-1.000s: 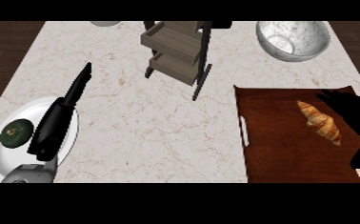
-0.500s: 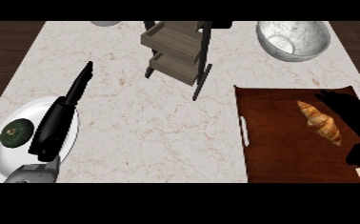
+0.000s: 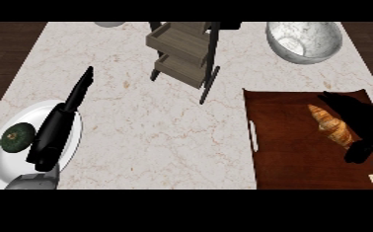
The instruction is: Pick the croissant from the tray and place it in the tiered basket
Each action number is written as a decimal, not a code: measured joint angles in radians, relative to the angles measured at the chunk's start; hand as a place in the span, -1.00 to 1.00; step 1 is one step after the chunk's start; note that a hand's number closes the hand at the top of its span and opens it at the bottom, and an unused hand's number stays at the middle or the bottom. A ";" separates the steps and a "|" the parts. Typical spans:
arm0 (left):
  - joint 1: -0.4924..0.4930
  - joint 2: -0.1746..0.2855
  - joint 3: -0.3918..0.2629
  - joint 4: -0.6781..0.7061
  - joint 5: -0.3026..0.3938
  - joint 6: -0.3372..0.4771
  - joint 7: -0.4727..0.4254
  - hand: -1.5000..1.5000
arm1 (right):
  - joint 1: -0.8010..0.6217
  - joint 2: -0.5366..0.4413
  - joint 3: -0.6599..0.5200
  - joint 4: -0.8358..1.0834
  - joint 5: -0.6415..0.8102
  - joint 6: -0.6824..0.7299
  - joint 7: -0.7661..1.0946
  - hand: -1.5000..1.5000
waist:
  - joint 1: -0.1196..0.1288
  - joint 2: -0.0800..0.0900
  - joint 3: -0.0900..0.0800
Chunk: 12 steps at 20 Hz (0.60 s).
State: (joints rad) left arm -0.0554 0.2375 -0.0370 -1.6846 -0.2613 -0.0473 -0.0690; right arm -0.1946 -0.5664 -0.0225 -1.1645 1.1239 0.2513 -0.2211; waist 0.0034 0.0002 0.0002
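The golden croissant (image 3: 331,125) lies on the dark brown tray (image 3: 287,152) at the right of the counter. My right hand (image 3: 355,112) comes in from the right edge but has not yet wrapped it: fingers reach out open beside its far end, the thumb sits by its near end, and its right side is hidden. The croissant still rests on the tray. The grey wooden tiered basket (image 3: 182,53) stands at the back centre, its shelves bare. My left hand (image 3: 56,130) lies open with straight fingers pointing away, over a white plate at the left.
A white plate (image 3: 73,139) at the front left carries a dark green round fruit (image 3: 16,136). A marbled metal bowl (image 3: 302,41) stands at the back right, beyond the tray. Bare marble counter spans between tray and basket.
My right hand has shifted slightly left onto the croissant and its thumb has come into view near the croissant's near end. The left hand and the croissant have stayed put.
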 measured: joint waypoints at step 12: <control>-0.012 -0.040 0.008 -0.015 -0.033 -0.021 0.028 0.00 | -0.071 0.052 -0.007 0.161 0.035 -0.055 -0.108 1.00 | 0.000 -0.002 -0.005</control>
State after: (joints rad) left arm -0.0673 0.1977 -0.0290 -1.6995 -0.2941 -0.0681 -0.0410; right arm -0.2655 -0.5141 -0.0297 -1.0038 1.1593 0.1961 -0.3295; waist 0.0038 -0.0020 -0.0044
